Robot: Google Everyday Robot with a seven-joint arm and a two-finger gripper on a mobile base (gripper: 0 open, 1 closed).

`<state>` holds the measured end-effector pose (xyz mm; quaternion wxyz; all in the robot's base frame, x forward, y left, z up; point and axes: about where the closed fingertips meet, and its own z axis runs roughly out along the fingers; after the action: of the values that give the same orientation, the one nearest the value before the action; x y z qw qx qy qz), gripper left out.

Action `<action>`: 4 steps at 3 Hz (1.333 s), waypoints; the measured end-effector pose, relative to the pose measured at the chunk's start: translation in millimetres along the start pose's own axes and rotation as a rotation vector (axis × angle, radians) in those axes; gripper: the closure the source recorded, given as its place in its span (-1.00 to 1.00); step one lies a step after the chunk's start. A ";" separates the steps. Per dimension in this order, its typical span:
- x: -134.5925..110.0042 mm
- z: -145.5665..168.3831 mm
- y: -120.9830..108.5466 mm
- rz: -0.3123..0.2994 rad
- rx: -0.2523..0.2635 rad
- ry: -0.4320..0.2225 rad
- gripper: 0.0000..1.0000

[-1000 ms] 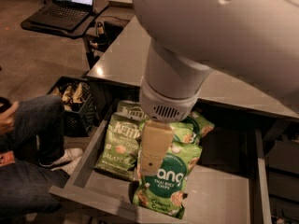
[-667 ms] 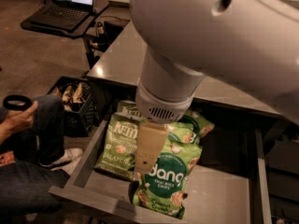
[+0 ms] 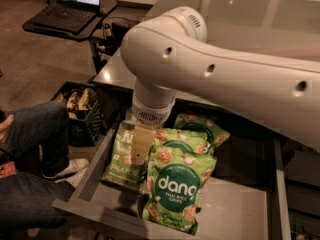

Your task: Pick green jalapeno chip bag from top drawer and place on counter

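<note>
The green jalapeno chip bag (image 3: 119, 160) is dull olive and lies flat at the left of the open top drawer (image 3: 89, 183), partly under a brighter green bag. My gripper (image 3: 140, 154) hangs from the big white arm (image 3: 210, 69) straight down over the right edge of the jalapeno bag, at or just above it. I cannot tell if it touches the bag. The grey glossy counter (image 3: 235, 14) stretches behind the drawer, partly hidden by the arm.
Three bright green "dang" bags lie in the drawer, one in front (image 3: 176, 190) and two behind (image 3: 204, 128). A black slatted crate (image 3: 82, 109) stands left of the drawer. A seated person's legs (image 3: 30, 144) are at the left. A laptop table (image 3: 70, 15) stands far left.
My gripper has moved left, from over the front dang bag to over the jalapeno bag's right edge. The arm now fills less of the view. The person's hand has shifted.
</note>
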<state>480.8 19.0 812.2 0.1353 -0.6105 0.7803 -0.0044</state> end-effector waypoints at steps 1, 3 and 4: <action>-0.2 2.5 -0.6 0.001 -0.001 0.003 -1.00; -24.3 38.9 1.6 -0.019 0.084 0.023 -1.00; -29.1 60.3 -4.0 0.005 0.095 0.052 -1.00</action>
<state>504.0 55.3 760.8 0.1436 -0.6011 0.7841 -0.0568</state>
